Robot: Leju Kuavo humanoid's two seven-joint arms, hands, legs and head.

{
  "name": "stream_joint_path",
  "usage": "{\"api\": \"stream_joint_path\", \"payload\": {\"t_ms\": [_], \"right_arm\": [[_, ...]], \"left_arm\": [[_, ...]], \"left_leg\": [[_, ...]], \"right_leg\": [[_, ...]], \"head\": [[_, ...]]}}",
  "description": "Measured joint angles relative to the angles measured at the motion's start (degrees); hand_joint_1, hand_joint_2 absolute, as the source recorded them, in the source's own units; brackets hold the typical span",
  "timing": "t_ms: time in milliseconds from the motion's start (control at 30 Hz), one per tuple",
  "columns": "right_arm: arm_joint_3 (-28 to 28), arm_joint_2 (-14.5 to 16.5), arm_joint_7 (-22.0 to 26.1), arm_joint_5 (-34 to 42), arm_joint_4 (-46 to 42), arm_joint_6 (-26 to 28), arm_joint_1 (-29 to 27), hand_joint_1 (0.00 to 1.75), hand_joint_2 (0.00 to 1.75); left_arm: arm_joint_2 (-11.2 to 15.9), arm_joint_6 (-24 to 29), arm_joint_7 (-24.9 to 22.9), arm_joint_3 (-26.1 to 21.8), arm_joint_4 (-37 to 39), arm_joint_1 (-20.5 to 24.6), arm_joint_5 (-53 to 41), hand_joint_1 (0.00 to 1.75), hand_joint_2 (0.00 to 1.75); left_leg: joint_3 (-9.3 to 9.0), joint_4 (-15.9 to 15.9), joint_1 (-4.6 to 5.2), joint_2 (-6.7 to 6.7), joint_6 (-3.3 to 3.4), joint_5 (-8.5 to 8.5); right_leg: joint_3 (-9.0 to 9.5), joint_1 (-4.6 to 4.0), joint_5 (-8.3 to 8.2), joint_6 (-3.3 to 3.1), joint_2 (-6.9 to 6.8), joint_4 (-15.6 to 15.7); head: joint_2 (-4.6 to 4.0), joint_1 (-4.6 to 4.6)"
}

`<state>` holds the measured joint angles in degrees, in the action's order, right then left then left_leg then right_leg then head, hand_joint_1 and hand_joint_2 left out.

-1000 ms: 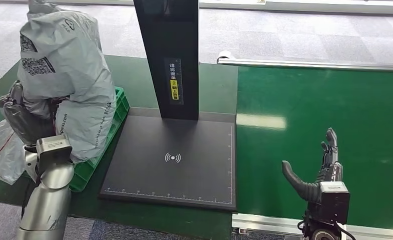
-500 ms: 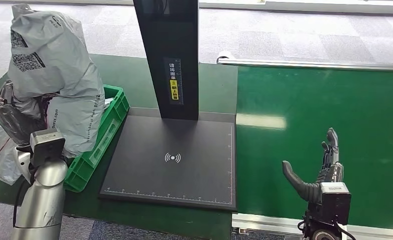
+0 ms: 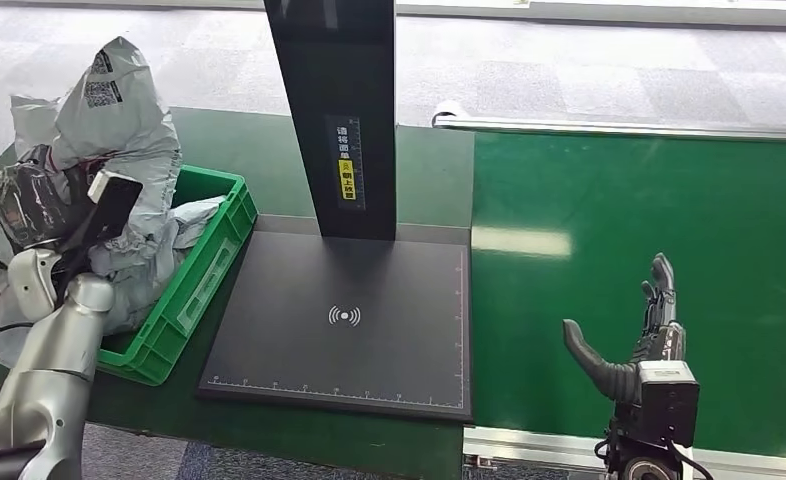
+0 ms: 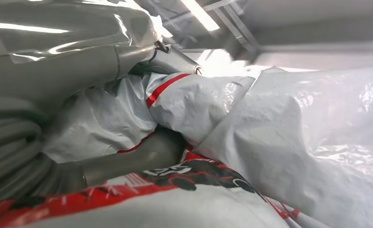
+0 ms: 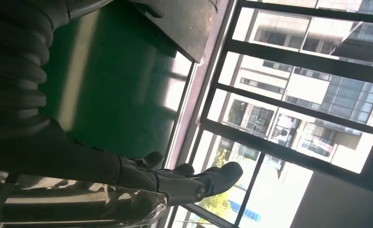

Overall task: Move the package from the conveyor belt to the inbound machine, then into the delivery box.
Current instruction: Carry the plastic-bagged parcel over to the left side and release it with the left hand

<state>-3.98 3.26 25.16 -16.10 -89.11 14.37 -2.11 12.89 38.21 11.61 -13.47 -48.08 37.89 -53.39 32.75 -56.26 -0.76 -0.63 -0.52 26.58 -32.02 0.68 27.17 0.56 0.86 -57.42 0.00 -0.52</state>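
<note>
Left hand [image 3: 31, 200] fingers clamp the crinkled grey plastic package [image 3: 119, 110] over the ribbed green delivery box [image 3: 201, 270]; right hand [image 3: 634, 335] fingers apart.

The grey package [image 3: 119, 130] is crinkled glossy plastic film, lying in a green moulded plastic delivery box [image 3: 204, 275]. The inbound machine [image 3: 344, 320] has a smooth matt black plate, the conveyor belt [image 3: 649, 210] a smooth, faintly shiny green surface with a metal rail.

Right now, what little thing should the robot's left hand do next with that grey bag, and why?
Probably let go and lift away. The left hand holds the grey package, which already sags into the green crate, so the delivery step looks nearly done.
</note>
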Motion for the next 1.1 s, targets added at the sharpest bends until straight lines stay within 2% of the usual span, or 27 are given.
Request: {"api": "stream_joint_path", "payload": {"t_ms": [200, 733, 867, 1033, 1100], "right_arm": [[1.0, 0.1, -0.5, -0.1, 0.5, -0.2, 1.2, 0.00, 1.75], [1.6, 0.2, -0.9, -0.2, 1.3, -0.8, 2.1, 0.00, 1.75], [1.6, 0.2, -0.9, -0.2, 1.4, -0.8, 2.1, 0.00, 1.75], [1.6, 0.2, -1.2, -0.4, 1.4, -0.8, 2.1, 0.00, 1.75], [1.6, 0.3, -1.3, -0.5, 1.4, -0.8, 2.1, 0.00, 1.75]], "left_arm": [[2.5, 0.0, -0.7, -3.8, 7.5, 0.9, -1.3, 1.75, 1.75], [2.9, 0.1, -1.8, -6.1, 10.5, 0.9, -3.3, 1.74, 1.75], [3.0, 0.0, -3.8, -6.7, 10.6, 0.9, -4.9, 0.00, 1.75], [3.1, -0.1, -8.2, -6.7, 11.3, 0.9, -7.3, 0.00, 1.75], [3.1, -0.2, -7.8, -6.7, 11.4, 0.9, -5.9, 0.00, 1.75]], "left_leg": [[0.07, 0.0, 0.00, 0.00, 0.00, 0.00], [0.07, 0.0, 0.00, -0.02, 0.00, 0.00], [0.07, 0.0, 0.00, -0.02, 0.00, 0.00], [0.07, 0.0, 0.00, -0.02, 0.00, 0.00], [0.07, 0.0, 0.00, -0.02, 0.00, 0.00]], "right_leg": [[-0.08, 0.00, 0.01, 0.00, -0.01, 0.0], [-0.07, 0.00, 0.00, -0.01, -0.02, 0.0], [-0.08, 0.00, 0.00, 0.00, -0.02, 0.0], [-0.08, 0.00, 0.00, 0.00, -0.02, 0.0], [-0.08, 0.00, 0.00, -0.01, -0.02, 0.0]], "head": [[0.00, 0.01], [0.00, 0.00], [0.00, 0.00], [0.00, 0.01], [0.00, 0.00]]}}
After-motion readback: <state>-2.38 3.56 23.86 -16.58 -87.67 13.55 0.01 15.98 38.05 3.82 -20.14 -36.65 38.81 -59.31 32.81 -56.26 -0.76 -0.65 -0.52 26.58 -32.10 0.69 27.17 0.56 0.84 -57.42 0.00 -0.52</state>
